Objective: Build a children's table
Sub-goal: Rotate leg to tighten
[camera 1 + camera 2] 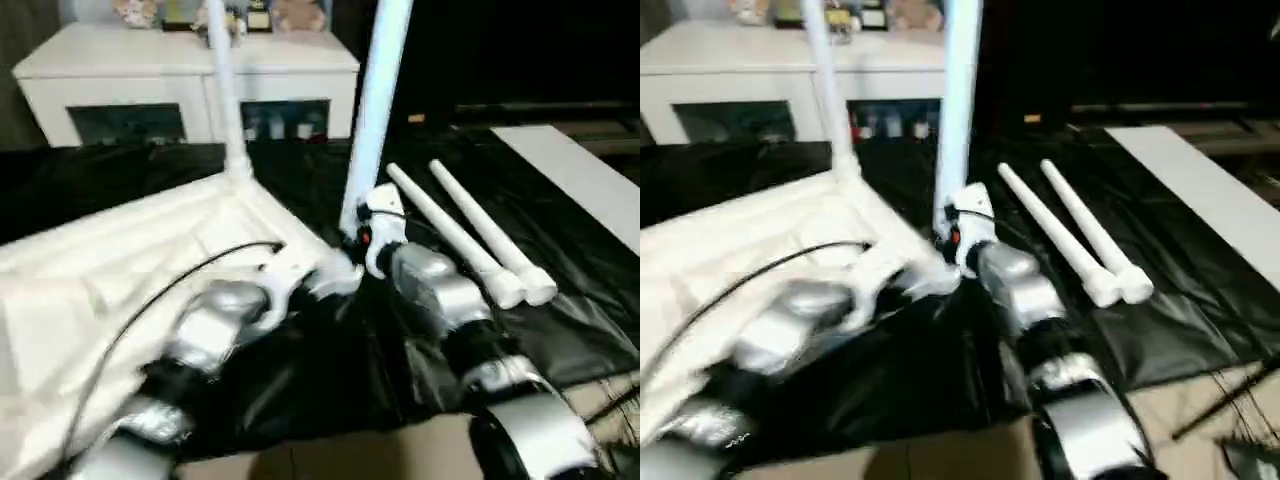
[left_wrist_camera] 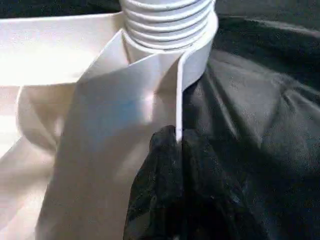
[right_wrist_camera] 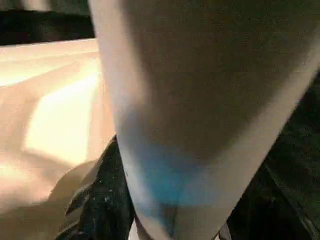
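Right gripper holds a leg upright at the tabletop's near corner

Nearest, the left gripper (image 1: 335, 275), fingers closed, meets the rim of the upturned white tabletop (image 1: 120, 260) by its corner socket (image 2: 167, 22); the right gripper (image 1: 365, 235) clasps an upright leg (image 1: 375, 110) there. Beyond, 2 loose legs (image 1: 470, 235) lie on black sheeting (image 1: 560, 330); 1 fitted leg (image 1: 225, 90) stands farther back, before a white cabinet (image 1: 180, 70).

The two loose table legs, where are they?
In the left eye view, the two loose legs lie side by side on the black sheet, on the robot's right, just beyond its right forearm and right of the upright leg.
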`<state>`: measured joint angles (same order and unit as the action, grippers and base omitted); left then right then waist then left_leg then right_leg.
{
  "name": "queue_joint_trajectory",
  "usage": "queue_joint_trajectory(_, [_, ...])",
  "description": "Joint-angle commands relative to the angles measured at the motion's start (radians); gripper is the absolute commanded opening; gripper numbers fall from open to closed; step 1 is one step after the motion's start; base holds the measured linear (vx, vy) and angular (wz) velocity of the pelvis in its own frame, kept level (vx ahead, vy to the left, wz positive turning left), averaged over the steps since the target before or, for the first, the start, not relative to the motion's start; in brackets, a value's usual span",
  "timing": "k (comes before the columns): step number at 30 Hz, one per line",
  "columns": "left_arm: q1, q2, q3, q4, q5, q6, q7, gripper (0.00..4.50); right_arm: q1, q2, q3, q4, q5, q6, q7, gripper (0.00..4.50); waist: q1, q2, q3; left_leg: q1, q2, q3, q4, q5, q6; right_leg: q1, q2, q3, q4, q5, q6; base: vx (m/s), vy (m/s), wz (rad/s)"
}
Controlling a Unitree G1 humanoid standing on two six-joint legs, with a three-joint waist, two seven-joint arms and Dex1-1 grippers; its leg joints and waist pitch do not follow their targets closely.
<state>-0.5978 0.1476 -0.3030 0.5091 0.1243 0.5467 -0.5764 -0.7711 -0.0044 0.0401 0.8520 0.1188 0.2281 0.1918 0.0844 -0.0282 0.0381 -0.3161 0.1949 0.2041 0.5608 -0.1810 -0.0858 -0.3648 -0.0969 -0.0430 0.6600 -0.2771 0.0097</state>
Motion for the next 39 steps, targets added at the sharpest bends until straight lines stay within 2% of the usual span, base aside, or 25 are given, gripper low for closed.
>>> queue_joint_trajectory(1, [-0.029, -0.022, 0.006, -0.01, 0.008, 0.029, 0.058, 0.0, 0.07, 0.015, -0.008, 0.187, -0.018, 0.072, -0.084, 1.83, 0.004, -0.003, -0.003, 0.094, -0.014, -0.052, 0.108, -0.359, -0.001, -0.13, -0.155, 0.053, -0.274, -1.082, -0.036, 0.067, -0.091, -0.07])
queue_joint_trajectory(2, [-0.038, -0.048, 0.0, -0.022, 0.005, 0.04, 0.059, 0.0, 0.054, 0.027, -0.013, 0.214, -0.017, 0.063, -0.116, 1.83, 0.018, 0.015, -0.011, -0.044, 0.006, -0.102, 0.021, -0.21, 0.005, 0.024, -0.168, 0.062, -0.202, -0.932, -0.035, 0.081, 0.04, -0.47])
queue_joint_trajectory(3, [-0.045, -0.065, -0.003, -0.029, 0.003, 0.049, 0.061, 0.0, 0.04, 0.035, -0.019, 0.235, -0.017, 0.056, -0.141, 1.83, 0.023, 0.031, -0.043, -0.041, 0.021, -0.098, -0.062, -0.214, -0.043, 0.022, -0.071, 0.022, -0.14, -0.525, -0.05, 0.081, 0.04, -0.47])
queue_joint_trajectory(4, [-0.047, -0.071, -0.002, -0.032, 0.001, 0.053, 0.062, 0.0, 0.032, 0.04, -0.022, 0.245, -0.017, 0.054, -0.152, 1.83, 0.012, 0.032, -0.043, -0.022, 0.023, -0.094, -0.066, -0.252, -0.053, 0.005, -0.044, 0.015, -0.126, -0.354, -0.073, 0.0, 0.0, 0.0])
queue_joint_trajectory(5, [-0.048, -0.071, -0.002, -0.03, 0.003, 0.056, 0.068, 0.0, 0.024, 0.043, -0.029, 0.254, -0.014, 0.051, -0.167, 1.83, 0.009, 0.036, -0.04, -0.01, 0.019, -0.086, -0.068, -0.303, -0.059, -0.003, -0.032, 0.016, -0.124, -0.256, -0.096, -0.041, -0.035, 0.25])
queue_joint_trajectory(6, [-0.047, -0.064, -0.005, -0.026, 0.01, 0.055, 0.073, 0.0, 0.018, 0.044, -0.032, 0.26, -0.015, 0.047, -0.176, 1.83, 0.008, 0.047, -0.039, 0.011, 0.016, -0.072, -0.071, -0.392, -0.062, -0.015, -0.029, 0.024, -0.133, -0.191, -0.147, -0.041, -0.035, 0.25])
queue_joint_trajectory(7, [-0.048, -0.058, -0.006, -0.017, 0.014, 0.053, 0.08, 0.0, 0.011, 0.046, -0.037, 0.269, -0.015, 0.043, -0.181, 1.83, -0.001, 0.038, -0.031, 0.006, 0.014, -0.069, -0.078, -0.471, -0.044, -0.012, -0.028, 0.019, -0.146, -0.29, -0.149, -0.035, -0.034, 0.18])
queue_joint_trajectory(8, [-0.048, -0.058, -0.006, -0.017, 0.014, 0.053, 0.08, 0.0, 0.011, 0.046, -0.037, 0.269, -0.015, 0.043, -0.181, 1.83, -0.003, 0.04, -0.027, 0.007, 0.013, -0.071, -0.079, -0.515, -0.044, -0.016, -0.031, 0.017, -0.156, -0.368, -0.134, 0.0, 0.0, 0.0])
queue_joint_trajectory(9, [-0.046, -0.048, -0.004, -0.007, 0.017, 0.05, 0.084, 0.0, 0.004, 0.047, -0.043, 0.278, -0.016, 0.039, -0.186, 1.83, -0.008, 0.038, -0.025, 0.009, 0.012, -0.079, -0.081, -0.582, -0.047, -0.021, -0.035, 0.009, -0.171, -0.489, -0.089, 0.0, 0.0, 0.0])
queue_joint_trajectory(11, [-0.044, -0.024, 0.0, 0.013, 0.03, 0.031, 0.078, 0.0, -0.014, 0.051, -0.055, 0.301, -0.022, 0.029, -0.193, 1.83, -0.012, 0.033, -0.029, -0.004, 0.011, -0.088, -0.087, -0.578, -0.039, -0.014, -0.046, 0.005, -0.181, -0.543, -0.041, 0.0, 0.0, 0.0])
queue_joint_trajectory(13, [-0.045, -0.013, -0.002, 0.016, 0.037, 0.024, 0.076, 0.0, -0.026, 0.053, -0.057, 0.318, -0.025, 0.019, -0.194, 1.83, -0.009, 0.027, -0.036, -0.009, 0.011, -0.084, -0.09, -0.508, -0.03, -0.006, -0.05, 0.008, -0.183, -0.507, -0.041, 0.0, 0.0, 0.0])
queue_joint_trajectory(14, [-0.046, -0.011, 0.001, 0.017, 0.035, 0.024, 0.077, 0.0, -0.032, 0.054, -0.058, 0.327, -0.027, 0.015, -0.193, 1.83, -0.006, 0.031, -0.035, -0.01, 0.012, -0.083, -0.093, -0.493, -0.03, -0.008, -0.05, 0.01, -0.183, -0.495, -0.046, 0.0, 0.0, 0.0])
queue_joint_trajectory(15, [-0.05, -0.007, 0.005, 0.019, 0.034, 0.019, 0.079, 0.0, -0.04, 0.054, -0.056, 0.332, -0.03, 0.003, -0.185, 1.83, -0.007, 0.027, -0.033, -0.012, 0.014, -0.08, -0.095, -0.474, -0.031, -0.01, -0.049, 0.01, -0.184, -0.478, -0.054, 0.0, 0.0, 0.0])
queue_joint_trajectory(19, [-0.058, -0.001, 0.004, 0.027, 0.029, 0.005, 0.083, 0.0, -0.056, 0.059, -0.068, 0.334, -0.014, -0.034, -0.13, 1.83, -0.007, 0.028, -0.031, -0.013, 0.014, -0.079, -0.095, -0.487, -0.033, -0.013, -0.051, 0.009, -0.188, -0.512, -0.05, 0.0, 0.0, 0.0])
queue_joint_trajectory(20, [-0.06, 0.001, 0.002, 0.028, 0.03, 0.001, 0.083, 0.0, -0.058, 0.059, -0.072, 0.333, -0.01, -0.043, -0.119, 2.18, -0.007, 0.028, -0.032, -0.013, 0.015, -0.08, -0.095, -0.486, -0.033, -0.012, -0.051, 0.009, -0.188, -0.508, -0.051, 0.0, 0.0, 0.0])
queue_joint_trajectory(21, [-0.058, 0.006, -0.001, 0.027, 0.03, -0.004, 0.077, 0.0, -0.064, 0.058, -0.078, 0.327, -0.003, -0.05, -0.11, 2.53, -0.007, 0.03, -0.032, -0.014, 0.017, -0.08, -0.097, -0.483, -0.033, -0.011, -0.051, 0.009, -0.187, -0.487, -0.059, 0.0, 0.0, 0.0])
queue_joint_trajectory(23, [-0.053, 0.018, -0.006, 0.024, 0.031, -0.02, 0.066, 0.0, -0.081, 0.055, -0.095, 0.32, 0.011, -0.06, -0.087, 2.53, -0.007, 0.035, -0.034, -0.015, 0.019, -0.079, -0.097, -0.47, -0.034, -0.011, -0.05, 0.011, -0.182, -0.445, -0.077, 0.0, 0.0, 0.0])
queue_joint_trajectory(25, [-0.049, 0.026, -0.009, 0.019, 0.029, -0.025, 0.051, 0.0, -0.094, 0.047, -0.095, 0.304, 0.014, -0.059, -0.06, 2.59, -0.004, 0.029, -0.044, -0.022, 0.023, -0.075, -0.095, -0.401, -0.035, -0.002, -0.052, 0.014, -0.17, -0.337, -0.108, 0.0, 0.0, 0.0])
queue_joint_trajectory(26, [-0.048, 0.028, -0.01, 0.018, 0.028, -0.024, 0.047, 0.0, -0.098, 0.045, -0.094, 0.303, 0.014, -0.06, -0.056, 2.91, -0.003, 0.028, -0.047, -0.033, 0.023, -0.069, -0.093, -0.31, -0.029, 0.007, -0.045, 0.016, -0.152, -0.216, -0.139, 0.0, 0.0, 0.0])
queue_joint_trajectory(27, [-0.048, 0.033, -0.011, 0.016, 0.027, -0.029, 0.041, 0.0, -0.108, 0.035, -0.092, 0.281, 0.019, -0.047, -0.021, 2.98, -0.002, 0.032, -0.047, -0.035, 0.023, -0.065, -0.092, -0.282, -0.024, 0.007, -0.045, 0.016, -0.15, -0.183, -0.149, 0.0, 0.0, 0.0])
queue_joint_trajectory(29, [-0.049, 0.036, -0.011, 0.017, 0.026, -0.036, 0.035, 0.0, -0.111, 0.026, -0.087, 0.259, 0.021, -0.035, 0.009, 3.1, -0.002, 0.042, -0.039, -0.026, 0.024, -0.055, -0.089, -0.37, -0.025, -0.008, -0.045, 0.014, -0.162, -0.279, -0.163, 0.0, 0.0, 0.0])
queue_joint_trajectory(31, [-0.049, 0.039, -0.012, 0.018, 0.024, -0.045, 0.028, 0.0, -0.11, 0.016, -0.079, 0.237, 0.016, -0.024, 0.04, 3.35, -0.001, 0.035, -0.044, -0.032, 0.024, -0.054, -0.088, -0.364, -0.029, -0.003, -0.047, 0.014, -0.163, -0.293, -0.151, 0.0, 0.0, 0.0])
queue_joint_trajectory(33, [-0.05, 0.047, -0.019, 0.019, 0.024, -0.066, 0.012, 0.0, -0.097, -0.002, -0.065, 0.186, 0.014, 0.007, 0.096, 3.55, 0.004, 0.036, -0.049, -0.03, 0.028, -0.049, -0.083, -0.294, -0.025, -0.004, -0.045, 0.016, -0.155, -0.202, -0.166, 0.0, 0.0, 0.0])
queue_joint_trajectory(35, [-0.048, 0.056, -0.025, 0.018, 0.023, -0.09, -0.005, 0.0, -0.07, -0.023, -0.041, 0.12, 0.01, 0.036, 0.155, 3.66, 0.005, 0.042, -0.052, -0.036, 0.027, -0.041, -0.076, -0.214, -0.009, 0.002, -0.042, 0.015, -0.141, -0.07, -0.207, 0.028, -0.001, 0.02])
queue_joint_trajectory(39, [-0.03, 0.094, -0.044, -0.001, 0.011, -0.173, -0.083, 0.0, 0.038, -0.093, 0.043, -0.094, 0.008, 0.109, 0.32, 4.0, 0.009, 0.044, -0.059, -0.046, 0.022, -0.04, -0.062, -0.086, 0.022, 0.019, -0.035, 0.009, -0.118, 0.13, -0.242, 0.027, 0.001, 0.01])
